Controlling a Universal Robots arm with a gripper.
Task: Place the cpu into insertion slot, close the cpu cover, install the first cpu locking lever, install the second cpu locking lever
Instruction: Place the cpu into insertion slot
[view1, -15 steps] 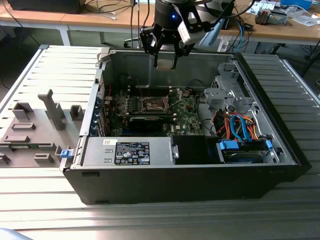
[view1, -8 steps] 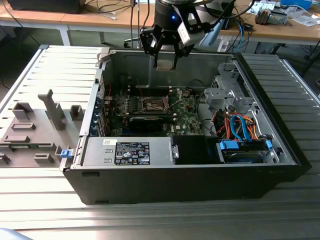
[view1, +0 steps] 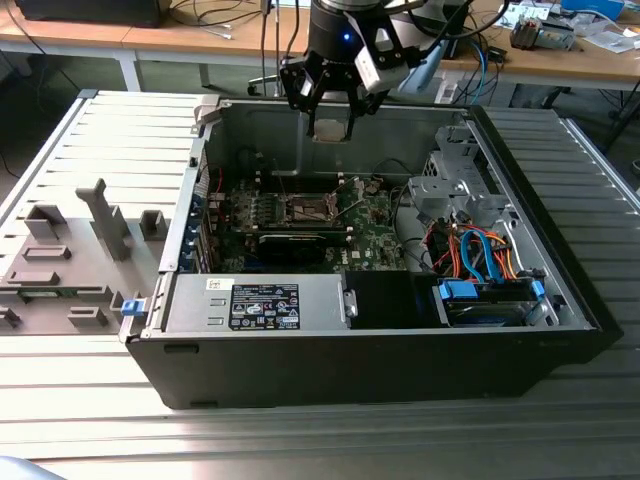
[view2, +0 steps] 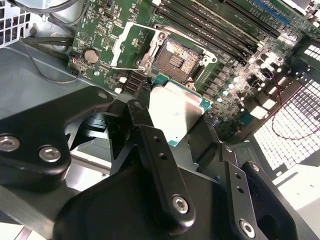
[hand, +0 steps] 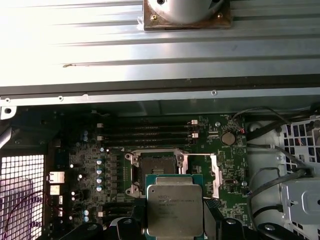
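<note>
My gripper (view1: 330, 122) hangs over the inside of the open computer case, shut on the cpu (view1: 330, 130). The cpu (view2: 177, 112) (hand: 175, 210) is a flat square chip with a silvery top and green edge, held by its two sides between the black fingers (view2: 150, 145). It is above and apart from the board. The insertion slot (view1: 310, 208) (view2: 176, 60) (hand: 154, 167) lies bare on the green motherboard, dark centre showing. The cpu cover (view2: 119, 47) (hand: 214, 175), a thin silvery frame, is swung open to one side of the slot.
The black case (view1: 350, 370) lies on a ribbed grey table. A power supply (view1: 260, 305) fills its front, and a drive cage (view1: 450, 190) with blue and orange cables (view1: 480, 255) is at the exterior view's right. Grey fixtures (view1: 60, 260) stand at the left.
</note>
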